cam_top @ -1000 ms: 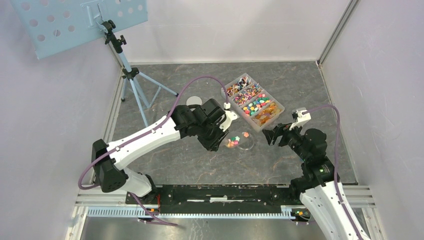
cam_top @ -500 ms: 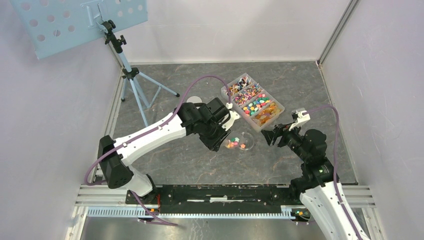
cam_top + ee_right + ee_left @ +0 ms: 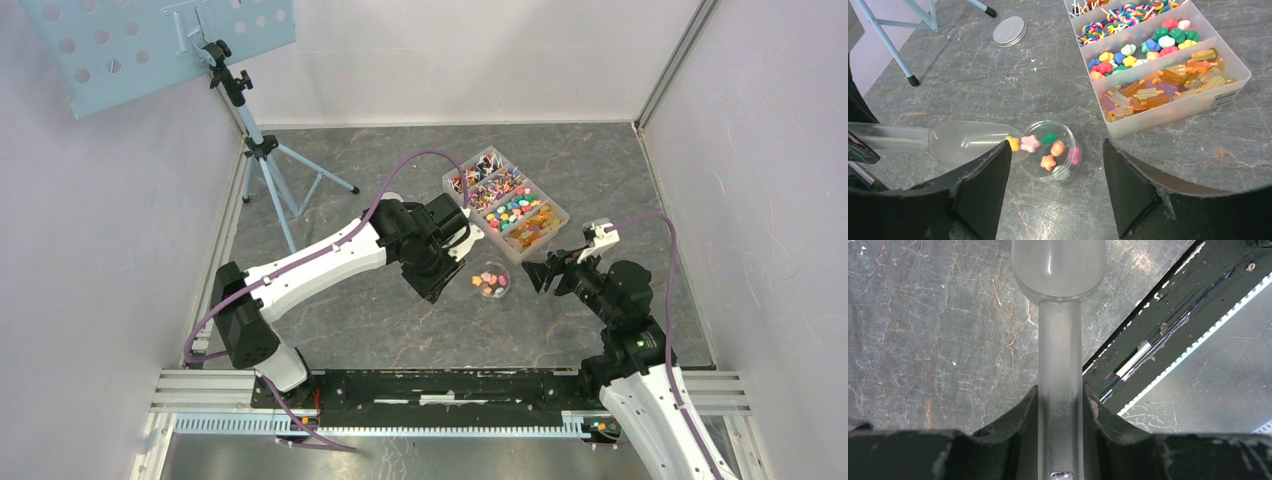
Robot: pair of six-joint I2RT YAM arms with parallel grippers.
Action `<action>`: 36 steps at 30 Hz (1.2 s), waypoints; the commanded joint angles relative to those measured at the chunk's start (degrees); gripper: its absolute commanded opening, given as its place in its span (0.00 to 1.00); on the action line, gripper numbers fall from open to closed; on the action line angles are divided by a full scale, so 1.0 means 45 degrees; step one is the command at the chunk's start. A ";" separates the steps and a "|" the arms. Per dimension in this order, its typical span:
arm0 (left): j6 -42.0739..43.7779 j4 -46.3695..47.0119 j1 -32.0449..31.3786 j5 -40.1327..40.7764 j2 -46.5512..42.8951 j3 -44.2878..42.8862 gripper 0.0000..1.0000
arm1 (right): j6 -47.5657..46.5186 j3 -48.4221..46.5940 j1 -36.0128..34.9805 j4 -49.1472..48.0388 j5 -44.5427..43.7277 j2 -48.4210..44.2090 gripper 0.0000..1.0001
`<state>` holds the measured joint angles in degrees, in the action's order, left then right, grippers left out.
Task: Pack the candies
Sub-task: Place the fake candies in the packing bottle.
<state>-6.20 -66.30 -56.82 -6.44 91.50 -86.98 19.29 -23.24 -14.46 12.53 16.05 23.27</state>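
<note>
A small clear round tub (image 3: 1064,134) stands on the table with several candies (image 3: 1048,161) inside it. A translucent scoop (image 3: 968,142) rests its lip on the tub's left rim, a yellow and a pink candy (image 3: 1029,143) right at the lip. My left gripper (image 3: 1060,395) is shut on the scoop's handle (image 3: 1060,365); in the top view it (image 3: 440,278) sits just left of the tub (image 3: 490,283). My right gripper (image 3: 1055,150) is open, nothing held; in the top view it (image 3: 537,272) is just right of the tub.
A clear divided box (image 3: 505,205) full of sorted candies stands behind the tub. A grey round lid (image 3: 1009,31) lies further left. A blue tripod stand (image 3: 265,150) occupies the back left. The black base rail (image 3: 450,385) runs along the near edge.
The left arm has tilted the scoop and candies have slid from it into the tub. The right gripper's jaws have narrowed a little.
</note>
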 commanded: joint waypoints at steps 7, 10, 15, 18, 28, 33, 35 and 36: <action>-0.0451 -0.0177 -0.0161 0.0005 0.0099 -0.0743 0.02 | 0.0039 0.0086 0.0056 -0.0603 0.0090 -0.0131 0.73; -0.0430 -0.0239 -0.0156 0.0024 0.0069 -0.0783 0.02 | 0.0050 0.0119 0.0062 -0.0611 0.0098 -0.0111 0.73; -0.0444 -0.0207 -0.0168 0.0081 -0.0205 -0.0842 0.02 | 0.0154 0.0104 0.0053 -0.0618 0.0174 -0.0102 0.73; -0.0459 -0.0023 -0.0167 0.0237 -0.0461 -0.0818 0.02 | 0.0263 0.0085 0.0060 -0.0695 0.0247 -0.0080 0.73; -0.0371 0.1953 -0.0161 0.0325 -0.1947 0.0177 0.02 | 0.1158 0.0350 0.0059 -0.2102 0.1527 0.0316 0.49; -0.0206 0.2586 -0.0155 -0.0239 -0.2133 0.0390 0.02 | 0.2818 0.0630 0.0051 -0.4890 0.2920 0.1235 0.38; -0.0152 0.2637 -0.0154 -0.0411 -0.2094 0.0432 0.02 | 0.3376 0.0703 0.0036 -0.5953 0.3242 0.1670 0.37; -0.0130 0.2690 -0.0137 -0.0476 -0.2102 0.0486 0.02 | 0.3626 0.0731 0.0030 -0.6380 0.3314 0.1924 0.38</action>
<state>-6.20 -58.37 -57.14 -6.09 83.00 -85.58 29.10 -20.62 -14.46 -2.96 26.26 29.12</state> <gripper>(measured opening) 0.372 0.377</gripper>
